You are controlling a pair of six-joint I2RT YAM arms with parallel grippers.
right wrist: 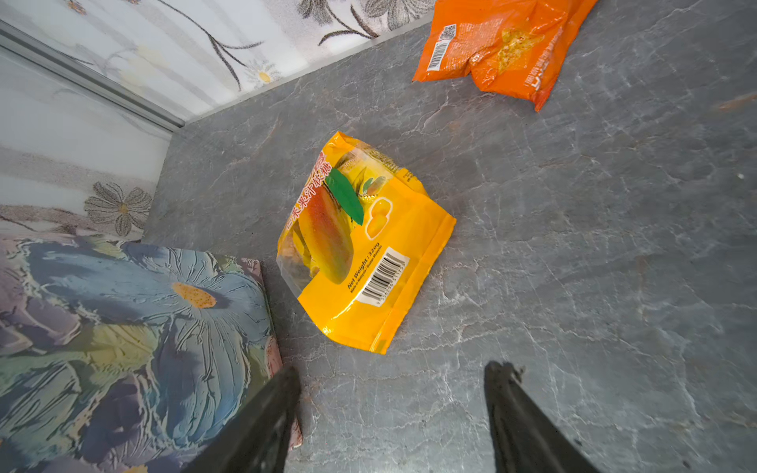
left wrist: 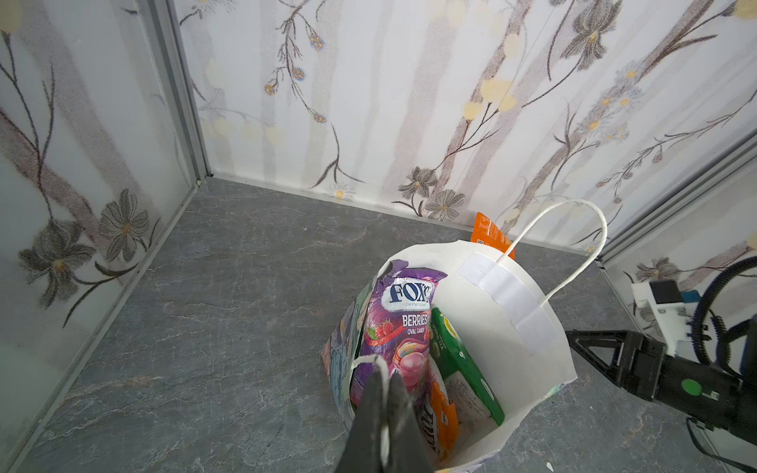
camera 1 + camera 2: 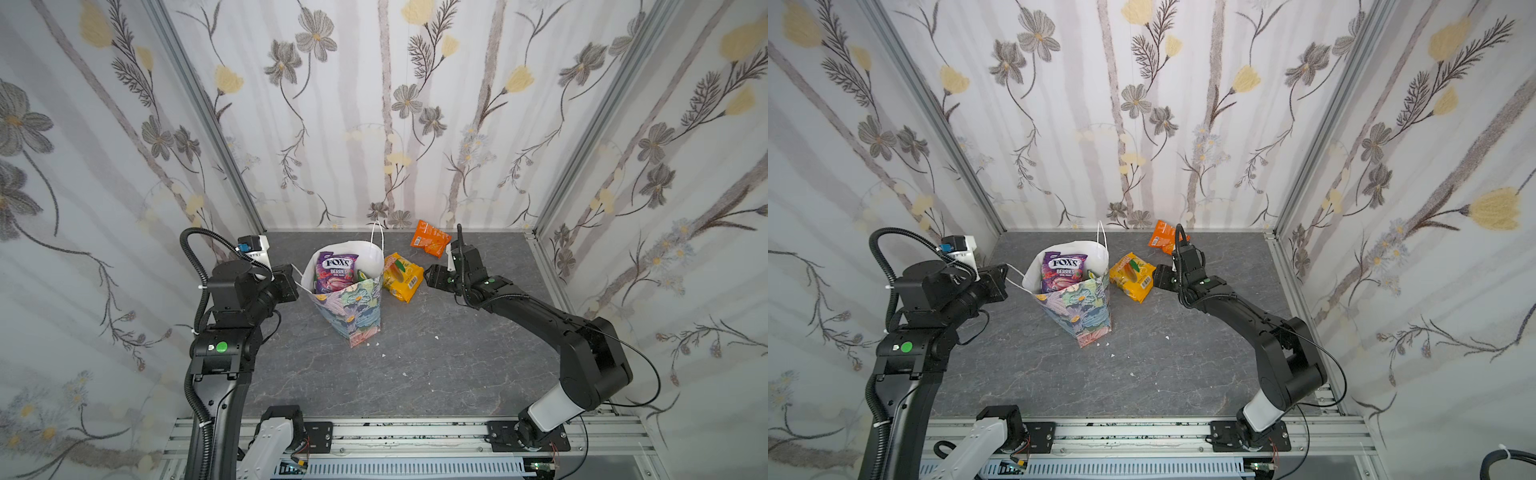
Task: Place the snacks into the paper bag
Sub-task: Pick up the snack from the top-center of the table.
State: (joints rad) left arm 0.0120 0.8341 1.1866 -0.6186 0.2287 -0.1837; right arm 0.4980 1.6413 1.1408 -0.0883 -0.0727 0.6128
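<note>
Glossy yellow packet (image 1: 368, 254), floral paper bag (image 3: 357, 309)

Left gripper (image 2: 384, 370) pinches a white cord handle (image 2: 362, 359) between tightly closed jaws, its arm folded at the elbow. Right gripper (image 1: 393, 370) hovers opposite, jaws spread wide, fingertips angled downward, its arm stretched low and forward.
</note>
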